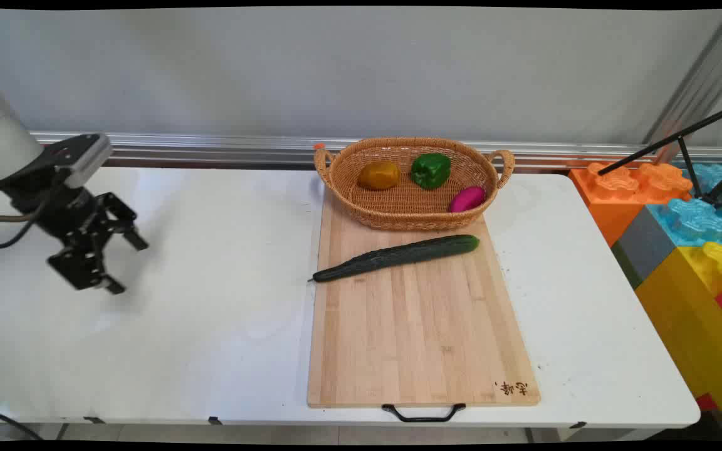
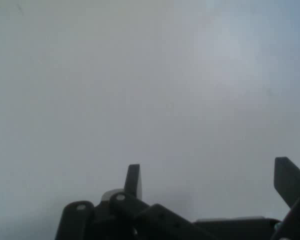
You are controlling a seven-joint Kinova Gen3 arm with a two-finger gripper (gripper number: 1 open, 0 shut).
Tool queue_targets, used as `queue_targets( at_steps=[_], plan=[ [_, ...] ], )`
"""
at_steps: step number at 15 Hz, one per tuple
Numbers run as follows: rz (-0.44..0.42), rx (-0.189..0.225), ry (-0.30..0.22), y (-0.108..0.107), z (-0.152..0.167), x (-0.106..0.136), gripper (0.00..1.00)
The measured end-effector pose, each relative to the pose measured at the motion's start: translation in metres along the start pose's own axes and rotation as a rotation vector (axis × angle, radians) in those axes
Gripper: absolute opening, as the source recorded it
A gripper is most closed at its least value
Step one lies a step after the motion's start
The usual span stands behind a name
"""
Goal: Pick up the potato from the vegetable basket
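Two fingers spread wide, nothing between them — gripper hangs over bare white table at far left, well apart from cucumber lying on cutting board just before basket. Hand view gives only gripper and blank table — no cucumber.

Overhead near-side view; hand camera tableward.
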Motion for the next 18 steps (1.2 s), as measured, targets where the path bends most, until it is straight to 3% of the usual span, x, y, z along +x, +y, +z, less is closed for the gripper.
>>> queue_targets(
  at_steps=[5,8,11,14,18],
  plan=[
    [-0.083,0.114,0.167,-0.014,0.001,0.049,1.00],
    [-0.115,0.170,0.223,-0.026,0.000,0.090,1.00],
    [-0.124,0.222,0.241,-0.038,0.003,0.143,1.00],
    [-0.118,0.262,0.229,-0.046,0.008,0.185,1.00],
    [-0.119,0.345,0.206,-0.068,0.020,0.254,1.00]
  ],
)
